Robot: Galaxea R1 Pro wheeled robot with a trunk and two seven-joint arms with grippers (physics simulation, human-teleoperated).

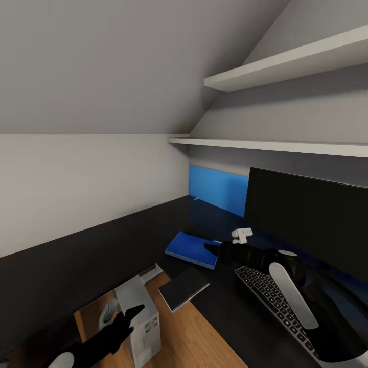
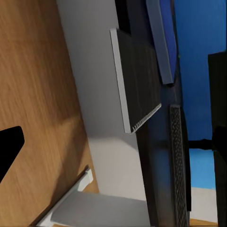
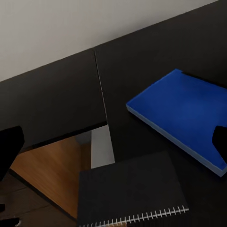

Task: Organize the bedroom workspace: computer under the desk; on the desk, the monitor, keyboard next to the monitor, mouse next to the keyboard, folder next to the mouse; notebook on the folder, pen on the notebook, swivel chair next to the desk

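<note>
The blue folder [image 1: 190,249] [image 3: 182,116] lies flat on the black desk [image 1: 102,255], left of the keyboard [image 1: 271,299]. The monitor [image 1: 306,220] stands behind the keyboard. A dark spiral notebook [image 1: 183,288] [image 3: 132,194] [image 2: 137,80] rests in front of the folder and overhangs the desk's edge. My right gripper [image 1: 212,250] [image 3: 113,146] hovers open over the folder's near corner, with nothing between its fingers. The white computer [image 1: 144,319] stands on the wood floor at the desk's inner corner. My left gripper [image 1: 128,319] hangs open beside it. Pen, mouse and swivel chair are out of view.
Two white wall shelves [image 1: 286,69] run above the monitor under a sloped ceiling. A blue back panel [image 1: 217,189] closes the desk's far side. Wood floor [image 1: 199,342] shows in the desk's inner corner.
</note>
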